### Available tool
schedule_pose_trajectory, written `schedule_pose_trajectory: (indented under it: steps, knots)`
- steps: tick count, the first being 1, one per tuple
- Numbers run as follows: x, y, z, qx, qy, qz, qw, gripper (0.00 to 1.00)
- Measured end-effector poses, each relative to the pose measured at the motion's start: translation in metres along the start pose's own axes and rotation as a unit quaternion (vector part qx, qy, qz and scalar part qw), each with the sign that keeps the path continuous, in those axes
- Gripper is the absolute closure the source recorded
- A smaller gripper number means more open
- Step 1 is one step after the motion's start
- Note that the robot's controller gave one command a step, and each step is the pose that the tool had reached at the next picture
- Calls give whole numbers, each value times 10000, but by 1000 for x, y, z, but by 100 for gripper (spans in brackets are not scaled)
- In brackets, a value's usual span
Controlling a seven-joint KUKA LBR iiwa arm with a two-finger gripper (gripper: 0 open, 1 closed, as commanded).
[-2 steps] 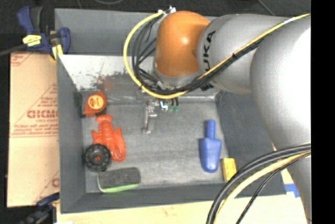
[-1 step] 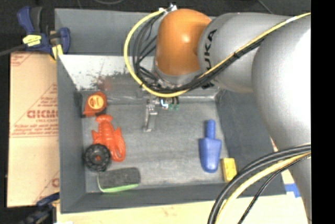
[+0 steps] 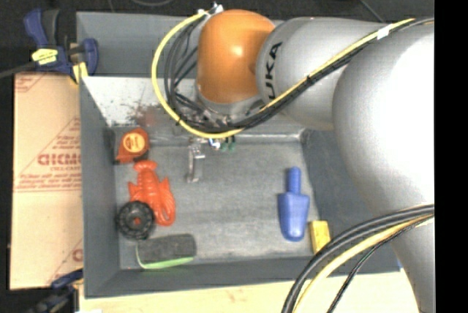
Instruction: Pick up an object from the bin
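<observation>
— Near the far wall of the bin (image 3: 99, 172), left of middle: gripper (image 3: 194, 164), low over bare grey floor, below the orange wrist cover (image 3: 230, 55). Stands apart from every loose thing.
— Jaws?
— Cannot tell whether open or closed; too small and partly tucked under the wrist.
— Nearest things?
— Orange tape measure (image 3: 133, 145), to the view's left of the gripper, close by the left wall. Just below that, red lobster toy (image 3: 152, 191), lying flat, lower end against a black wheel (image 3: 136, 219).
— Rest of the bin?
— Dark brush (image 3: 167, 249) with a green edge, along the near wall, just below the wheel. Blue bottle-shaped piece (image 3: 292, 203) on the right side, narrow end toward the far wall, well apart from the gripper. Small yellow block (image 3: 319, 235) beside its wide end, in the near right corner.
— Position of the lot?
— All six down on the floor.
</observation>
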State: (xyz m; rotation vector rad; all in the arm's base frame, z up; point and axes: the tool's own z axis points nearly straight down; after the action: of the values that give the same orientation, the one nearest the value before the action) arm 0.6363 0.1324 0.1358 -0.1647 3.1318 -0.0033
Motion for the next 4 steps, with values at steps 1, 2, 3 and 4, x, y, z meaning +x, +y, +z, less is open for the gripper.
schedule_pose_trajectory:
  steps: [1,2,3,4]
  knots:
    - [17,21,0,-29,10,86,10000,0]
    - [22,28,16,-13,9,1230,9924,0]
    - [31,40,44,-10,6,523,9986,0]
    - [39,42,53,-12,39,711,9975,0]
